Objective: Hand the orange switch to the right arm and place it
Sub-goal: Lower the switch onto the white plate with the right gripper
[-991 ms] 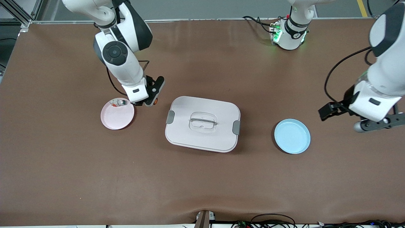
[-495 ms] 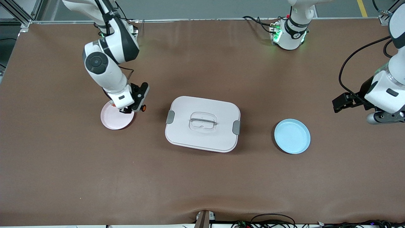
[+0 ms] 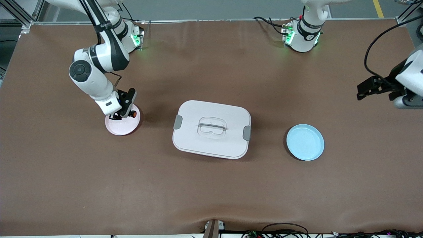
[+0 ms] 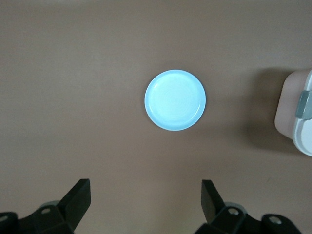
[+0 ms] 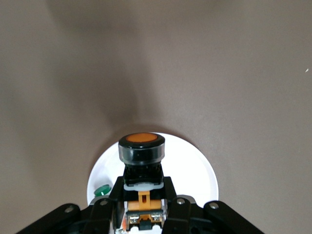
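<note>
Right end effector (image 3: 124,114), closed on the orange switch (image 3: 133,113), poised over the pink plate (image 3: 122,127). The right wrist view shows the switch's (image 5: 142,148) round orange face pointing away from the end effector (image 5: 141,204), with the plate (image 5: 195,170) directly below it and a small green part (image 5: 101,190) lying on the plate. The pink plate sits on the counter (image 3: 211,191) beside the lidded white container (image 3: 211,129), toward the right arm's end. Left end effector (image 3: 408,100), jaws fully spread and empty, waits over bare counter beside the blue plate (image 3: 305,142), which lies beside the container toward the left arm's end.
</note>
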Robot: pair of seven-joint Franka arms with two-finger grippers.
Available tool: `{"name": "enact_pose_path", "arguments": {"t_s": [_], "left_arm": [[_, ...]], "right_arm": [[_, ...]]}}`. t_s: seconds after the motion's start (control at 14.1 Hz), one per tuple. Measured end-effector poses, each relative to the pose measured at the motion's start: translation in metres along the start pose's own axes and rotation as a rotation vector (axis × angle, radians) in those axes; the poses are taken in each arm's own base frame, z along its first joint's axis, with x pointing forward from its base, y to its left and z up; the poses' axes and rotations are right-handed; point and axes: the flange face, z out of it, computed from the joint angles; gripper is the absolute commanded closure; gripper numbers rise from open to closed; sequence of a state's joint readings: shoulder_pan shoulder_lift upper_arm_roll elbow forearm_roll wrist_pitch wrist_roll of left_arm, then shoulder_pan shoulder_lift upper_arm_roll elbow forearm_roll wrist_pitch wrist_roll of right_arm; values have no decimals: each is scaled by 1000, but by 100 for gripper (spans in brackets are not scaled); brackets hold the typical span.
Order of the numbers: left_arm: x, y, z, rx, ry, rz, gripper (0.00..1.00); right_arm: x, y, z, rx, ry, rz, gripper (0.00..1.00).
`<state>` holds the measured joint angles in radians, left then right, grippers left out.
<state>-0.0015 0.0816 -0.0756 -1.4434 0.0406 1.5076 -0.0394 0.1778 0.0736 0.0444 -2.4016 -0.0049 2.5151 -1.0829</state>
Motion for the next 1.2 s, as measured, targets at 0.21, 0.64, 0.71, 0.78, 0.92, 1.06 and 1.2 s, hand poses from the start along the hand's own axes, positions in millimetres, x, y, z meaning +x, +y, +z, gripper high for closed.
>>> {"name": "enact_pose_path", "arguments": {"t_s": [0.21,0.64,0.71,0.78,0.92,1.06,1.2], "left_arm": [[-18,3,-3,5,-6,4,0],[-28,5,1,6,-18,9,0],[-28,5,1,6,-18,9,0],[-28,5,1,6,-17,9,0],[-28,5,0,6,-15,9,0],[-27,5,1,6,-11,9,0],[-27,5,1,6,-10,10,0]], "right_arm": [[-24,-4,16,-18,7,-37,100],[-40,-3,43,-14,6,-88,100],[-40,-4,52,-6,4,-91,100],[-41,-6,62,3,1,-94,100],[-41,-7,78,2,4,-101,100],[-41,-8,91,-3,8,-109,100],[-41,-8,98,-12,11,-121,100]]}}
